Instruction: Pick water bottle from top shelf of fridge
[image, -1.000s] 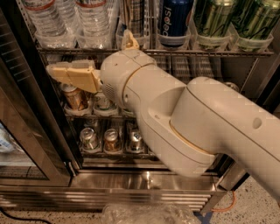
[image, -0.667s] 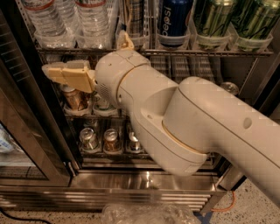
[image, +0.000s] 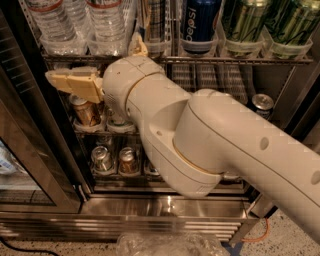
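Two clear ribbed water bottles (image: 52, 25) (image: 107, 22) with thin red-edged label bands stand at the left of the top shelf (image: 235, 60), their caps out of view above. My beige gripper (image: 57, 79) sits just below that wire rack's left end, under the bottles and in front of a brown soda can (image: 86, 111). It points left and holds nothing that I can see. My large white arm (image: 210, 145) covers the middle of the fridge (image: 165, 207).
A blue Pepsi can (image: 200, 25) and green cans (image: 242, 25) stand right of the bottles. Short soda cans (image: 102, 159) fill the lower racks, one at the right (image: 262, 104). The dark-framed glass door (image: 30, 165) stands open at left. A crumpled plastic bag (image: 170, 244) lies on the floor.
My gripper and arm have moved slightly left. The bottles have not moved.
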